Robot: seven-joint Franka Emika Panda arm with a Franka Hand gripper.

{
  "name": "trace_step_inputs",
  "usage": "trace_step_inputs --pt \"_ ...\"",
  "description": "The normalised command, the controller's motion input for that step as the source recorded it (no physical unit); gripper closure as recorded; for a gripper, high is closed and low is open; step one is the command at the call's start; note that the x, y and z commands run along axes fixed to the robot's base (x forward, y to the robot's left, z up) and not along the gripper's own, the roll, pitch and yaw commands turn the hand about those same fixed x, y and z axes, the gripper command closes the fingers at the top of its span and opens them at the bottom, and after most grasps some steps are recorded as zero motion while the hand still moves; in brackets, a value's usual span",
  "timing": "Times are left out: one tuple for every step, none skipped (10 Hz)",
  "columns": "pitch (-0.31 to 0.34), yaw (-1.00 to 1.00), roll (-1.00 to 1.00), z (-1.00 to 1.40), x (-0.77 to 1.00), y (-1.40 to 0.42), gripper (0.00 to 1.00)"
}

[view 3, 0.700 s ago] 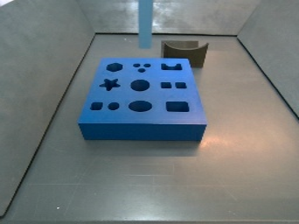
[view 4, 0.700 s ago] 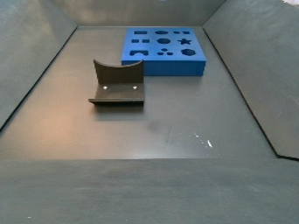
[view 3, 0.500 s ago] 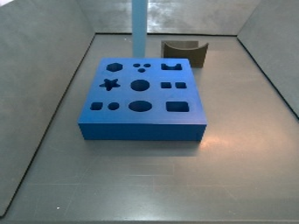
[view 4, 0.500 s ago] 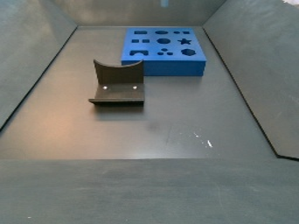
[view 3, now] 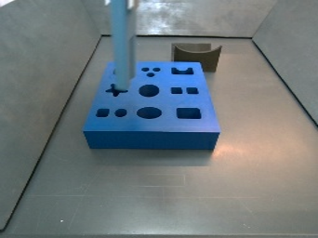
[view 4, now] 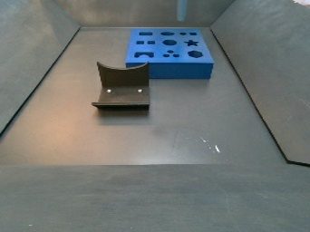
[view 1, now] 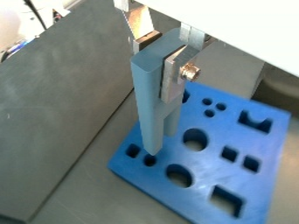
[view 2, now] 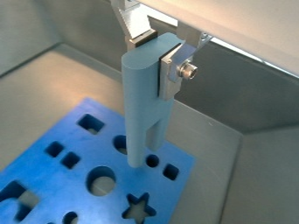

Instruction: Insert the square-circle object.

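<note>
One end effector (view 1: 167,54), clamped on the square-circle object (view 1: 155,105): bar hangs vertically, long axis upright, prongs down just above the blue block (view 1: 239,166), near its left-edge holes.

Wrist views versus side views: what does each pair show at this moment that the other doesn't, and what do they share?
Only the wrist views show the pincer: its silver fingers clamp the top of the square-circle object, whose two prongs hang above the blue block. Only the side views show the olive-brown block on the floor, apart from the blue block. Both pairs show the blue block's shaped holes and at least part of the light-blue bar above it.
</note>
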Motion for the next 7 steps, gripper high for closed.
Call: trace_step_inputs --pt "-0.027 -1.0 0.0 -0.13 0.0 0.0 1.0" --pt "-0.02 -1.0 0.0 -0.13 0.0 0.0 1.0" --pt "0.0 -1.0 0.0 -0.14 0.0 0.0 1.0" --pt "0.0 -1.0 0.05 -0.05 0.0 0.0 1.0" --pt "0.0 -1.0 0.1 0.0 -0.02 0.0 1.0" --pt "0.0 -0.96 0.21 0.0 -0.04 -0.01 1.0" --pt "0.0 -0.96 0.21 0.0 -0.04 -0.01 1.0"
